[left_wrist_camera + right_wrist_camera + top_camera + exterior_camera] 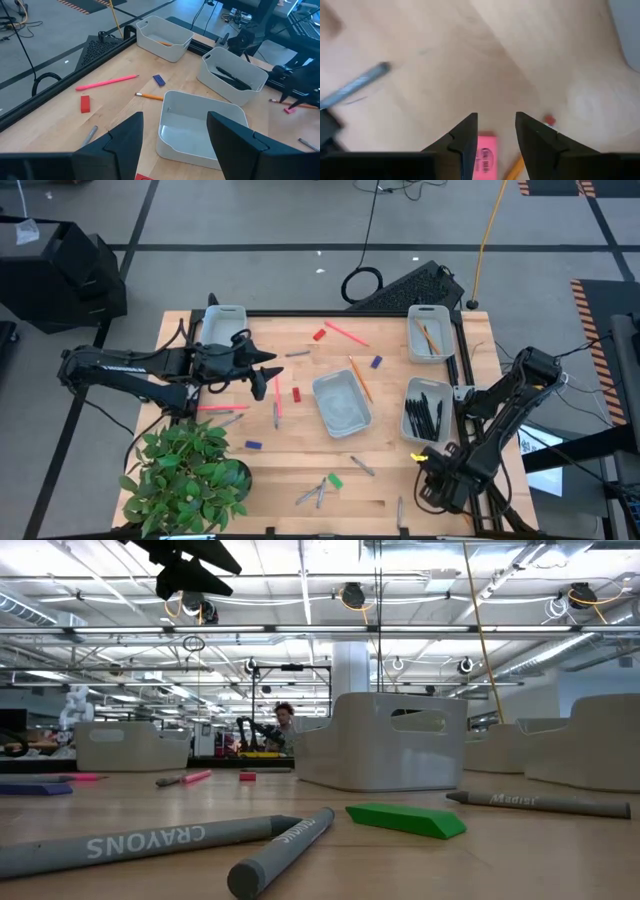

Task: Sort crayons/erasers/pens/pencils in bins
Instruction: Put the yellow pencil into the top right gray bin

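Wooden table (300,465) stands on a grey floor, with an open hall of ceiling lights behind it in the low view.

Left side: a plant (185,472) sits at the near left corner. One bin (222,322) stands at the far left edge. The left gripper (268,372) hangs above the table just right of that bin, fingers spread wide and holding nothing. Below it lie pink pencils (222,408), a red eraser (297,394) and, nearer, a blue eraser (253,445).

Centre: an empty bin (342,402) sits tilted at mid-table; the left wrist view shows it bare inside. An orange pencil (360,378) lies against its far right side. Beyond it lie a pink pencil (345,333), a red eraser (320,335) and a blue eraser (376,362). Near the front edge lie grey crayons (315,492) beside a green eraser (335,480); another crayon (362,466) lies to their right.

Right side: a far bin (430,332) holds an orange pencil (428,336). The bin (428,410) nearer than it holds black pens (424,417). The right gripper (494,136) is low over the near right corner, fingers narrowly apart and empty, directly above a pink eraser (486,156). A crayon (355,86) lies well apart from it on the wood.
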Tool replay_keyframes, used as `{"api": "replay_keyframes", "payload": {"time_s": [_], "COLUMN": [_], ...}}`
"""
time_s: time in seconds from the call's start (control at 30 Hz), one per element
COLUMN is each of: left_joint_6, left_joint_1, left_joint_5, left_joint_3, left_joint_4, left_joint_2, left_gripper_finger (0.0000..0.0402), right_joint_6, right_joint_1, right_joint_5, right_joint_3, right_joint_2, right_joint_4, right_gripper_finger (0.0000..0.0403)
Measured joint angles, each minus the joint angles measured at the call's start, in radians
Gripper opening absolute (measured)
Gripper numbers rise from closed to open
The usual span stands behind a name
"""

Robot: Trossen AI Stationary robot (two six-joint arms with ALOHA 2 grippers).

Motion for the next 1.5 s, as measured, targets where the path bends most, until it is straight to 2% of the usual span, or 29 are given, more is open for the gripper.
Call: {"api": "replay_keyframes", "payload": {"time_s": [0.17,0.33,0.7,0.97,1.23,1.5], "left_joint_6": [0.000,0.000,0.000,0.000,0.000,0.000], "left_joint_1": [0.000,0.000,0.000,0.000,0.000,0.000], "left_joint_5": [0.000,0.000,0.000,0.000,0.000,0.000], "left_joint_3": [0.000,0.000,0.000,0.000,0.000,0.000], "left_joint_4": [0.000,0.000,0.000,0.000,0.000,0.000], "left_joint_2": [0.000,0.000,0.000,0.000,0.000,0.000], "left_gripper_finger": [0.0223,0.0223,0.0223,0.0223,0.0223,0.0223], "right_joint_6": [-0.025,0.013,0.066,0.073,0.125,0.157], "right_joint_1": [0.001,0.002,0.022,0.021,0.018,0.018], "right_joint_5": [0.000,-0.057,-0.100,-0.113,-0.127,-0.126], "right_joint_3": [0.033,0.015,-0.111,-0.098,0.018,0.030], "right_joint_2": [0.000,-0.001,0.000,0.071,0.173,0.184], "right_joint_4": [-0.063,-0.131,0.039,0.047,-0.070,-0.082], "right_gripper_finger": [0.0128,0.0128,0.0128,0.0125,0.0091,0.0038]}}
